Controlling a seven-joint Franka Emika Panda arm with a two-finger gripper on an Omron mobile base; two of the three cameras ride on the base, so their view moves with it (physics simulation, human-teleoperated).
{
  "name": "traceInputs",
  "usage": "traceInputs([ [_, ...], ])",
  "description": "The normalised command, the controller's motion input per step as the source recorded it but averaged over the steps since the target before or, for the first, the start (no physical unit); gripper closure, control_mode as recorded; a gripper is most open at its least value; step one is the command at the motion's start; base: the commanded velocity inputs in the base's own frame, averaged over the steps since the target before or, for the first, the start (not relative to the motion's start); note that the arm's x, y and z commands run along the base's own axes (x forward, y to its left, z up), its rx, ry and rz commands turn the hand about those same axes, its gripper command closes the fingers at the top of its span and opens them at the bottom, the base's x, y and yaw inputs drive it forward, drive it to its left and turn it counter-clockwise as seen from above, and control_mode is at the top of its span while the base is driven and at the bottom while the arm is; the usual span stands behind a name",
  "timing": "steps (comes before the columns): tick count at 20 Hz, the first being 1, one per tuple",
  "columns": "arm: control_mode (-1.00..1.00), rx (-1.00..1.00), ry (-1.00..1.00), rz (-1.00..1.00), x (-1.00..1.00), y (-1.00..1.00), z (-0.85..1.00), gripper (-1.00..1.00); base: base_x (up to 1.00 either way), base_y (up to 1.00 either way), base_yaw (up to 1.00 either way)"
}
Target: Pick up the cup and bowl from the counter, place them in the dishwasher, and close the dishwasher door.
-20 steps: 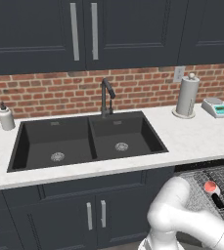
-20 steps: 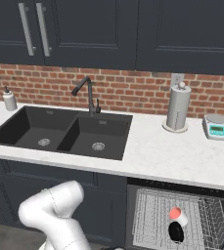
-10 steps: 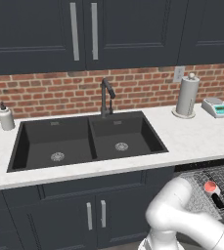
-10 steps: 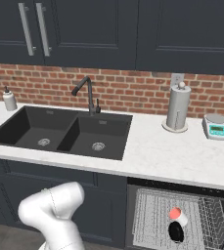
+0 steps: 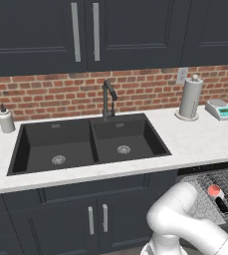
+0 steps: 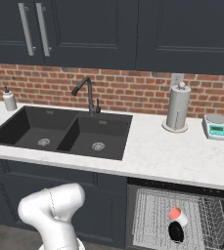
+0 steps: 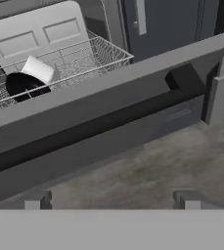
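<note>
My end effector (image 7: 111, 199) is open, its two fingertips spread wide with nothing between them, hanging low in front of the dishwasher (image 6: 182, 188) above the bare floor (image 7: 147, 171), which leaves free room on every side. The dishwasher door (image 7: 108, 105) crosses the hand view as a long dark grey panel, its near edge just beyond my fingertips and clear of them. Past that edge lies the wire rack (image 7: 79, 61), holding the bowl (image 7: 23, 84) and the cup (image 7: 37, 69) touching each other. From the right base view, the cup (image 6: 175, 214) sits just behind the bowl (image 6: 175, 231) in the middle of the rack. The tabletop (image 6: 157, 151) runs above, with the black sink (image 5: 88, 142) to its left.
</note>
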Motion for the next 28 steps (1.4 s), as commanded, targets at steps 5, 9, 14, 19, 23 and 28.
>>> traceInputs([
  [5,-1.00,0.00,-0.03,0.02,0.53,0.06,-1.00,-1.00,0.00,0.00,0.00],
  [9,-1.00,0.13,-0.19,0.09,1.00,-0.01,-1.00,-1.00,0.00,0.00,0.00],
  [14,-1.00,0.36,-0.43,0.11,1.00,0.00,-0.91,-1.00,0.00,0.00,0.00],
  [19,-1.00,0.46,-0.49,0.16,1.00,0.01,-0.78,-1.00,0.00,0.00,0.00],
  [23,-1.00,0.51,-0.56,0.26,1.00,0.19,-0.52,-1.00,0.00,0.00,0.00],
  [28,-1.00,0.47,-0.59,0.27,1.00,0.18,-0.39,-1.00,0.00,0.00,0.00],
])
